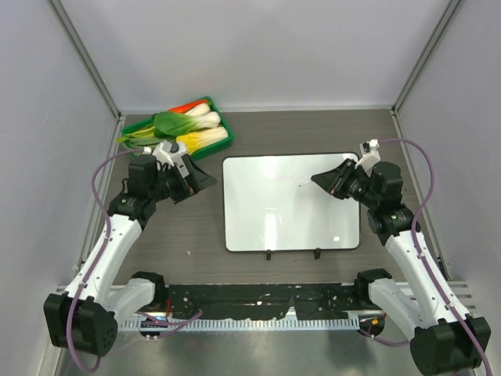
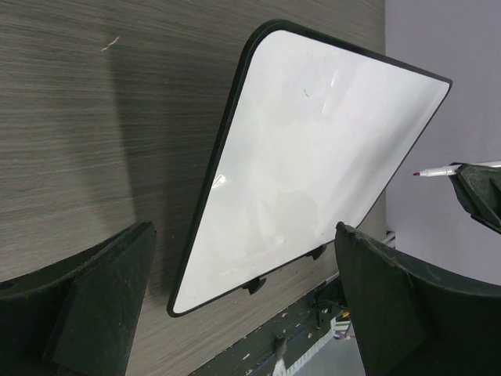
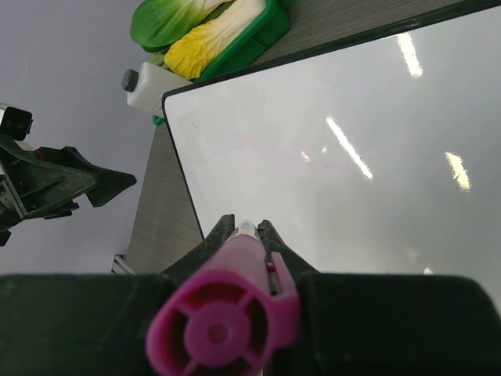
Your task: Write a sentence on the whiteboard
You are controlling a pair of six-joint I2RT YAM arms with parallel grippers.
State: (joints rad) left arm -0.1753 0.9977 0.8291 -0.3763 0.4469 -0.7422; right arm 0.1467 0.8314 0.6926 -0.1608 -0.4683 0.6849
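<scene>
The right gripper [image 3: 246, 227] has its jaws closed on a marker pen with a magenta end cap [image 3: 223, 317], which fills the lower centre of the right wrist view. In the left wrist view the pen's white barrel and red tip stick out at the right edge. The left gripper [image 1: 200, 177] holds nothing, and its black fingers [image 2: 102, 290] stand wide apart in the bottom corners of its own view.

Both grippers point inward at the large glossy white whiteboard with a thin black rim [image 1: 274, 211]. It lies flat in the middle of the top view, its two small black feet on the lower edge. The pen tip hangs over the board's right part, but contact cannot be judged. A short faint pink stroke [image 3: 333, 165] shows on the board.

The dark wood-grain table [image 1: 196, 235] carries a green plastic tray [image 3: 262, 31] at upper left. The tray holds leafy toy vegetables [image 1: 192, 121], and a white bottle with a grey cap [image 3: 153, 86] is beside it.
</scene>
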